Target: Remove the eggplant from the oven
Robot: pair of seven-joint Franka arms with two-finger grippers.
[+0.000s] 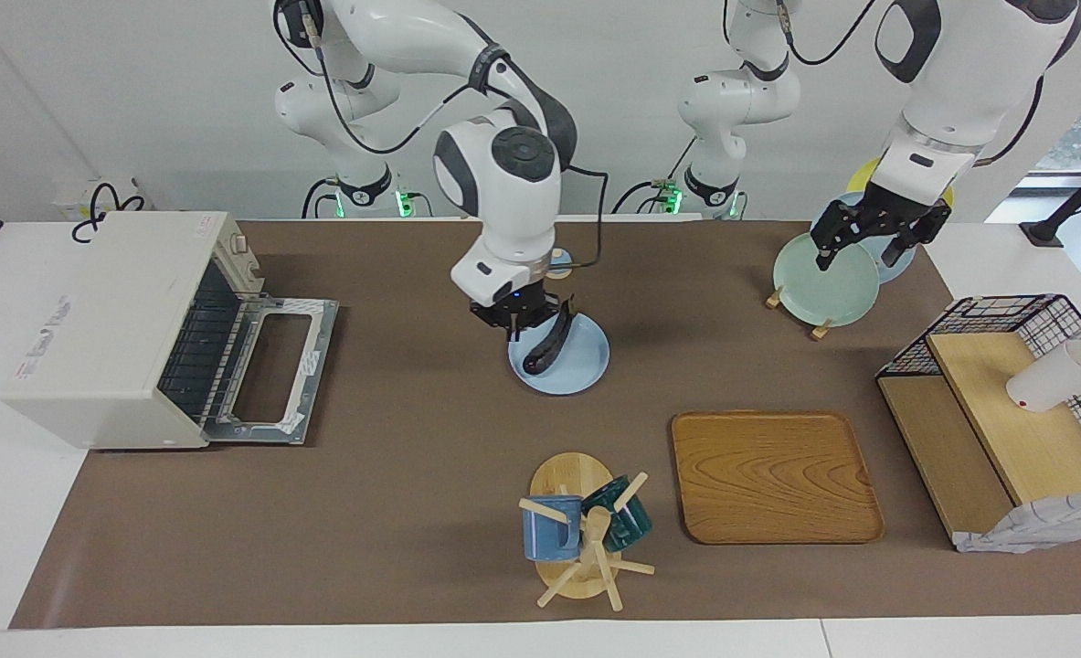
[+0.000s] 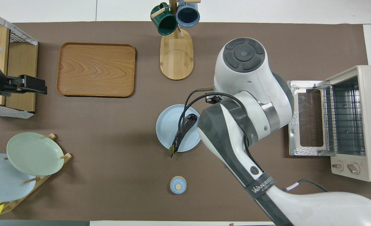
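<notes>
in the facing view the eggplant (image 1: 546,346) lies on the pale blue plate (image 1: 586,366) near the middle of the brown mat, out of the oven (image 1: 111,324), which stands well apart at the right arm's end of the table with its door (image 1: 270,370) dropped open. the right gripper (image 1: 514,322) hangs high above the table, beside the plate on the oven's side, its fingertips brought together with nothing between them, well apart from the eggplant. the left gripper (image 1: 869,239) is high up by the wooden shelf's edge, its jaws spread wide and empty.

in the overhead view the eggplant (image 2: 183,131) lies slantwise across the pale blue plate (image 2: 168,128), its green stem tip poking past the rim on the side nearer the robots. the right arm's bulk covers its gripper here. the oven (image 2: 357,122) shows a bare wire rack (image 2: 343,121). the left gripper (image 2: 31,88) shows as a dark block at the wooden shelf's edge, at the left arm's end of the table.
</notes>
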